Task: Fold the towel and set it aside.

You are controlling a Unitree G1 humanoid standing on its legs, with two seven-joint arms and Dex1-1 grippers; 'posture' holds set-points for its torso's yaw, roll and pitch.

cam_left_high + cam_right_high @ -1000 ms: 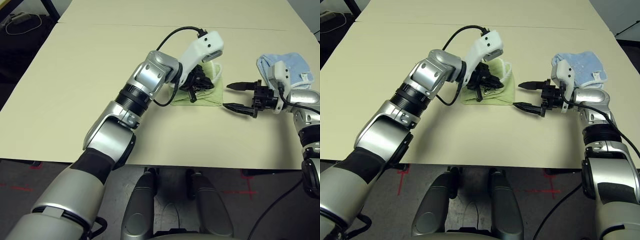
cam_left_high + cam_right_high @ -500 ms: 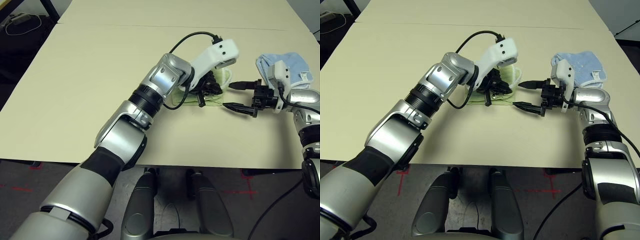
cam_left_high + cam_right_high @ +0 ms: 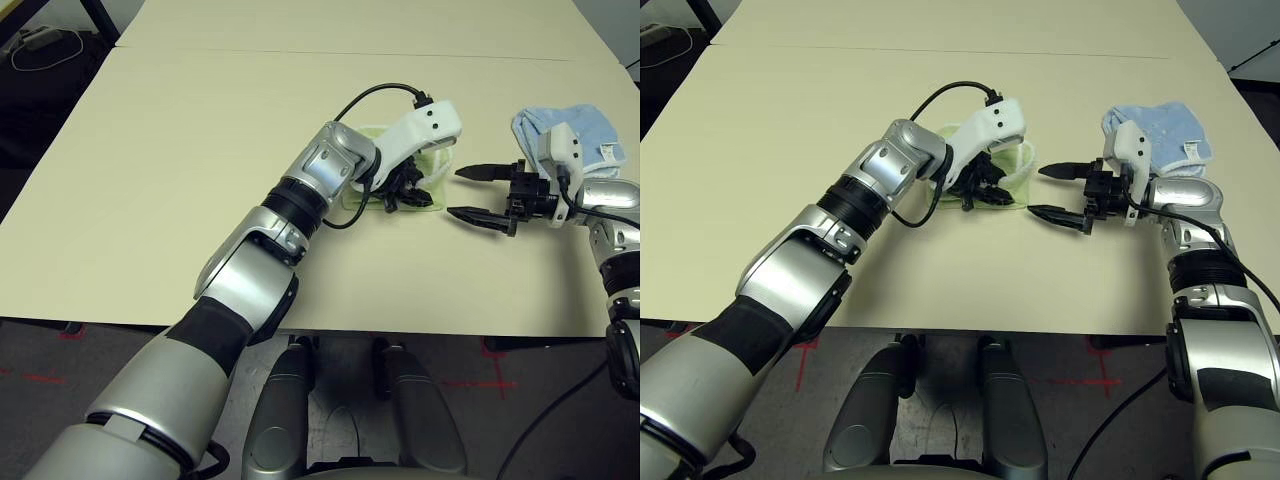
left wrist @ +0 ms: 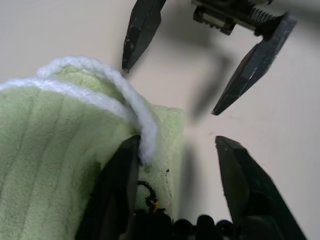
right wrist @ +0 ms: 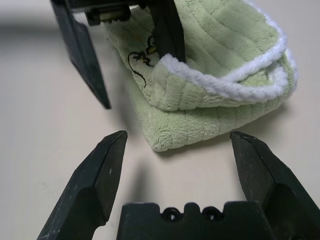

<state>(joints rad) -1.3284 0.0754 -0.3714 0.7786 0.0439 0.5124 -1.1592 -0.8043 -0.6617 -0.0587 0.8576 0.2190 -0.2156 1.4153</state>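
The towel [image 5: 215, 75], light green with white edging and a small dark mark, lies folded on the table [image 3: 200, 150] right of centre. My left gripper [image 4: 177, 145] is open at the towel's [image 3: 437, 163] near right corner. One of its fingers [image 4: 117, 195] rests against the white edge, the other stands over bare table. My right gripper [image 3: 455, 192] hovers open just right of the towel, its tips pointing at it, with nothing between them. The right wrist view has my right gripper [image 5: 178, 137] facing the fold and the left gripper's fingers [image 5: 80, 60] beyond.
A crumpled light blue cloth [image 3: 585, 130] lies at the far right, behind my right wrist. A black cable [image 3: 365, 100] loops over my left wrist. A seam [image 3: 250, 52] crosses the table top farther back.
My left gripper carried the towel's edge to the right, lowered it and opened, letting the towel go. The right arm has stayed in place.
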